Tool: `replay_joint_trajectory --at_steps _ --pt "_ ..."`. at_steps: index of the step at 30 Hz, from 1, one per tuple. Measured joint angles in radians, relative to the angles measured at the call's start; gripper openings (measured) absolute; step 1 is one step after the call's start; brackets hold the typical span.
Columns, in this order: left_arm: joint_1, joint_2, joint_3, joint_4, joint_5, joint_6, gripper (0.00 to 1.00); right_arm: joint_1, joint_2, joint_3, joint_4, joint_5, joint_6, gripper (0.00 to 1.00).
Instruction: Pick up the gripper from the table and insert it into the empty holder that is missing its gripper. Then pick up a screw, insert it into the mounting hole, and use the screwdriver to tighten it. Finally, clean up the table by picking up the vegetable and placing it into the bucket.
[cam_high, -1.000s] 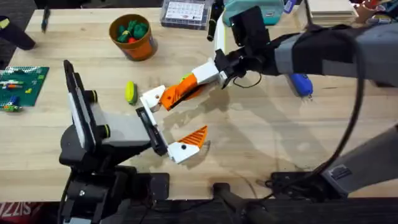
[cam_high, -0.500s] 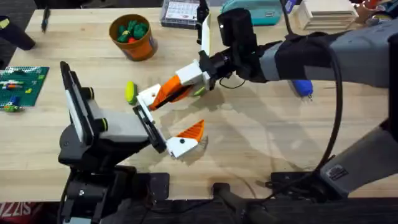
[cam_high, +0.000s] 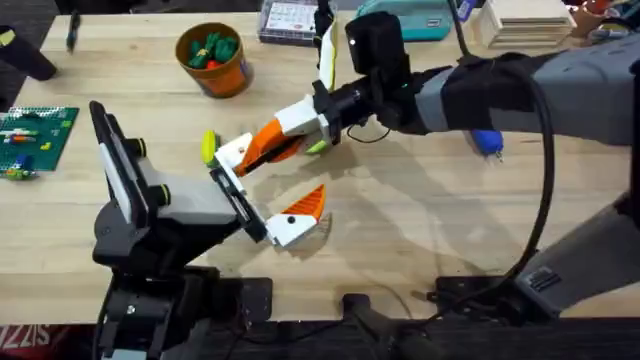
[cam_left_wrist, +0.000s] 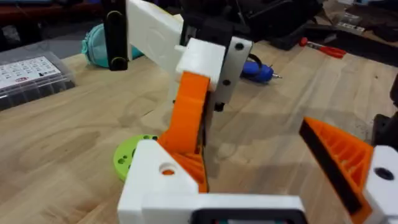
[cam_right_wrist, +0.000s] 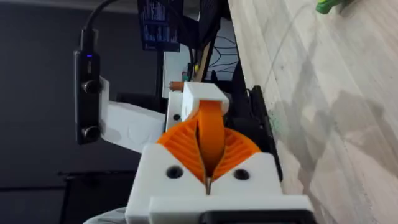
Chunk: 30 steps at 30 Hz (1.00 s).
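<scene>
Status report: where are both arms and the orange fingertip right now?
Right pincer shut on the gripper, seating it at left pincer's bare holder. Left pincer open. Vegetable on table beside them, nothing blocking.

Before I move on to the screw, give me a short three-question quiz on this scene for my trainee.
1. True or false: the vegetable lies in the bucket.
2. The right gripper is: A open; B shut on the orange gripper; C shut on the vegetable.
3. Are the left gripper fingers open or shut?
Key: 1 false; 2 B; 3 open.
</scene>
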Motion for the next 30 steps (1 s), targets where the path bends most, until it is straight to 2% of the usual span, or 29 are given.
replay_joint_trajectory --at_steps 24,27,30 --pt "0.000 0.005 0.000 0.000 0.001 -0.014 0.995 -0.002 0.000 0.001 0.000 0.037 0.052 0.006" --pt "0.000 0.005 0.000 0.001 0.000 -0.013 0.995 -0.002 0.000 0.001 -0.001 0.037 0.052 0.039" --pt "0.000 0.005 0.000 0.001 0.001 -0.005 0.995 -0.003 0.000 0.001 -0.009 0.038 0.053 0.135"
